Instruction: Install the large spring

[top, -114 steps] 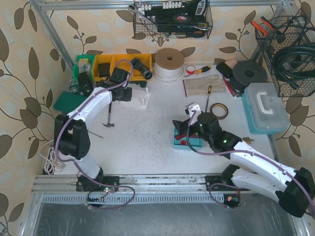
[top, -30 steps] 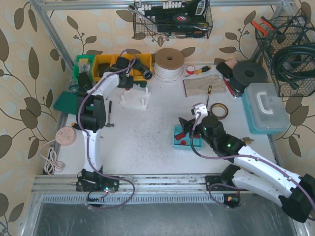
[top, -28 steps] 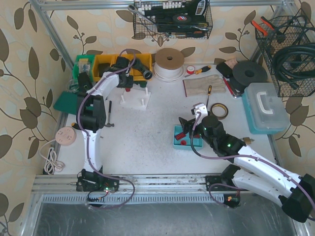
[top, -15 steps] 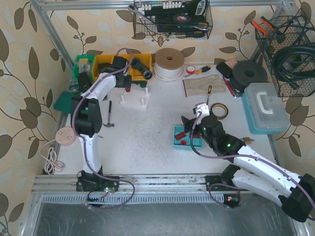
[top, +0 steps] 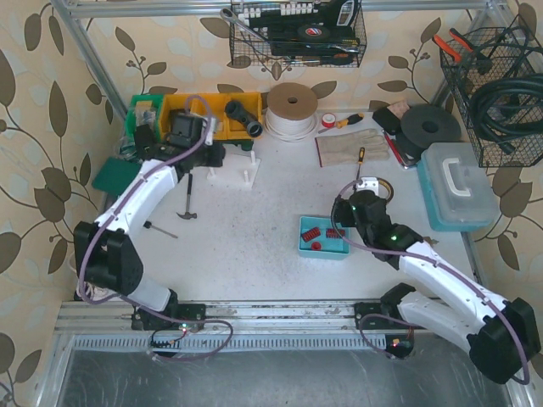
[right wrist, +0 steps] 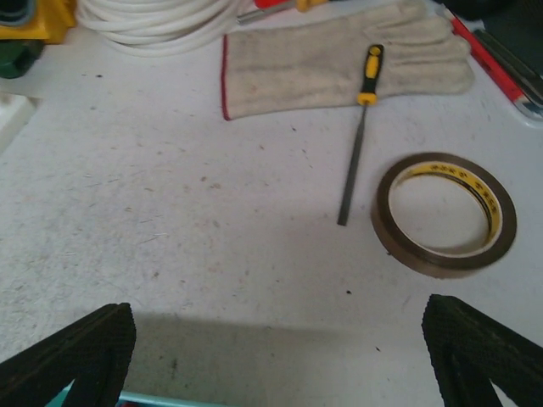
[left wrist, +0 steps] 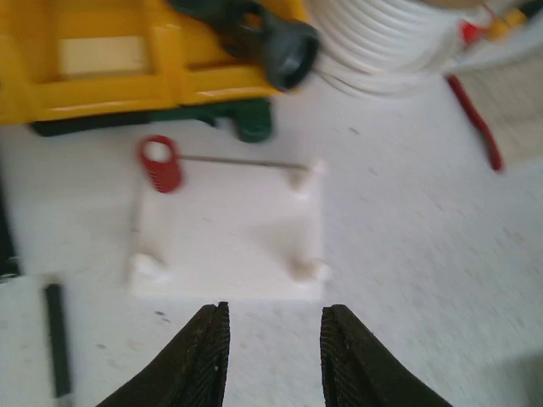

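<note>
Well to the near right of the white peg plate [left wrist: 229, 246], the blue tray [top: 302, 246] holds a few small red parts [top: 311, 231]. Your right gripper [right wrist: 276, 318], farther right of the plate, is spread wide and empty. Your left gripper [left wrist: 274, 315] hangs above the plate's far-left corner, fingers apart, pinching nothing. The large red spring [left wrist: 159, 165] stands on the plate's far-left peg. Just behind the plate, the yellow bin [left wrist: 102, 97] holds a black cylinder [left wrist: 276, 47].

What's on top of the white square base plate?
A red coil spring stands upright on its far-left corner; three short white pegs are bare. Whether a peg sits inside the spring is hidden.
</note>
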### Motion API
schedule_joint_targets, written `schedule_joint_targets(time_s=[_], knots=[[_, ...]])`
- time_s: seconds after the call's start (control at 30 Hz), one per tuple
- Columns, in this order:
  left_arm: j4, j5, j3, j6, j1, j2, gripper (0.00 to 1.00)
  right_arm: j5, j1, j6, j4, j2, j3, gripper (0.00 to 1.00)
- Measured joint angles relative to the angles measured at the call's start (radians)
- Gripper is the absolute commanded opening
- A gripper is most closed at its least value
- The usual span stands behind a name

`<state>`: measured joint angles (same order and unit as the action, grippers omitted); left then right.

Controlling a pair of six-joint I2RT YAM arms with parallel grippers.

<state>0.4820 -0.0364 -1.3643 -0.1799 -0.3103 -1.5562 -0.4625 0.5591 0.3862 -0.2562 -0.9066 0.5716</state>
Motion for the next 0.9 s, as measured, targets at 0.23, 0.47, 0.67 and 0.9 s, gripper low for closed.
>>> schedule_joint_targets(time_s=[0.23,0.47,0.67,0.9], knots=[[-0.003,-0.025,0.099,0.07,-0.28,0.087,0.31,0.026,-0.107,0.076,-0.055,-0.011,0.005,0.91],[-0.012,0.001,0.114,0.136,-0.517,0.118,0.29,0.123,-0.235,0.114,-0.103,0.021,0.005,0.87],[-0.002,0.074,0.076,0.164,-0.615,0.026,0.38,0.22,-0.249,0.11,-0.171,0.066,0.035,0.75],[0.025,0.214,0.083,0.114,-0.606,-0.004,0.41,0.327,-0.178,0.291,-0.444,-0.1,0.265,0.58]])
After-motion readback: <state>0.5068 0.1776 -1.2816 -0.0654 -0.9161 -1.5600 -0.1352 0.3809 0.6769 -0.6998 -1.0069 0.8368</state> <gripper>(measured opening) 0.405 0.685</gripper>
